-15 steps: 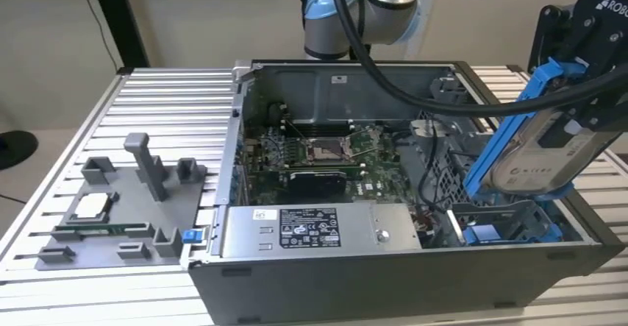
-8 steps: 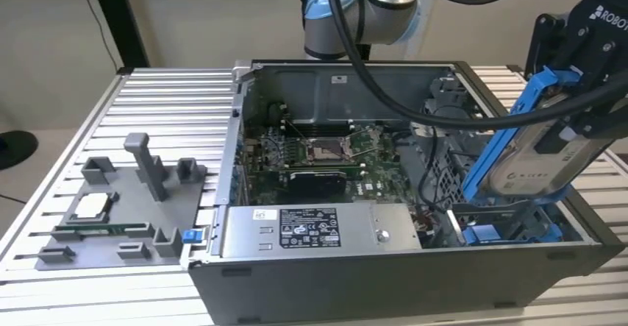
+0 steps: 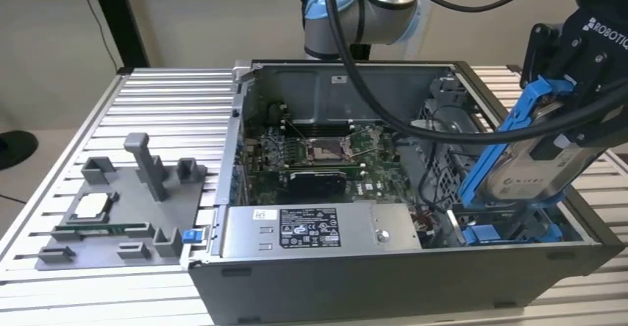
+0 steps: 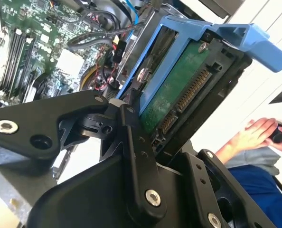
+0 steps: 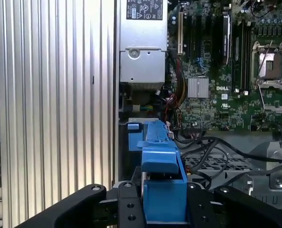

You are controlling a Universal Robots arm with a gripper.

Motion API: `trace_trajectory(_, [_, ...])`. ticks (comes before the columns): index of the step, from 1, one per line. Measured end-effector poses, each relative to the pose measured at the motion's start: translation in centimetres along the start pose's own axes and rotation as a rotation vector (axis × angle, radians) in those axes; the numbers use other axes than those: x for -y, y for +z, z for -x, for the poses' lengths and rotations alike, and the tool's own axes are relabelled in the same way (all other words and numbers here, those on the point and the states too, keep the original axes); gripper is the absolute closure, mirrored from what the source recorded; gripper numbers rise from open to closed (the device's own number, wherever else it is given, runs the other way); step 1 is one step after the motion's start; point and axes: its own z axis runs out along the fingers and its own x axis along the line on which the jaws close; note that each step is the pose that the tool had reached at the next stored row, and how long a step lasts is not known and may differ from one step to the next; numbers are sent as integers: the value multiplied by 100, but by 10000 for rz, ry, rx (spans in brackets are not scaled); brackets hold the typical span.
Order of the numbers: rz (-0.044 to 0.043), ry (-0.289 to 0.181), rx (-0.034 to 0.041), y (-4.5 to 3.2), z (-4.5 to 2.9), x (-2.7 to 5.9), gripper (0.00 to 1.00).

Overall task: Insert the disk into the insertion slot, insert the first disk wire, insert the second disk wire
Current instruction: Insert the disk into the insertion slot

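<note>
**Item 1, one disk.** Flat silver-grey hard drive with a white label (image 3: 528, 179) in a bright blue plastic carrier. It is held steeply tilted over the corner of the case at the exterior view's near right. Its lower edge is just above the bay; contact cannot be judged. The second wrist view shows its green circuit-board underside.

**Item 2, one gripper.** Black two-finger gripper (image 3: 561, 114), clenched on the disk.

**Item 3, one insertion slot.** Grey metal bay with blue plastic rails (image 3: 510, 232), directly beneath the disk. The way in from above is unobstructed.

**Item 4, one container.** Open dark grey computer case (image 3: 393, 285), lid off. It holds one silver power-supply box (image 3: 314, 230), one green motherboard (image 3: 324, 160), black cables (image 3: 432, 131) and the slot.

**Item 5, one ribbed aluminium worktop (image 3: 167, 105).** It carries the case and, close beside it at the exterior view's left, one grey fixture plate (image 3: 108, 219).

**Item 6, one person's hand (image 4: 255, 135).** It is beyond the worktop edge.
</note>
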Motion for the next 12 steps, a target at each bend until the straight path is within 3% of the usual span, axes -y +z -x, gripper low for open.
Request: trace_trajectory(12, [0, -4, 2, 44, 0, 12, 100])
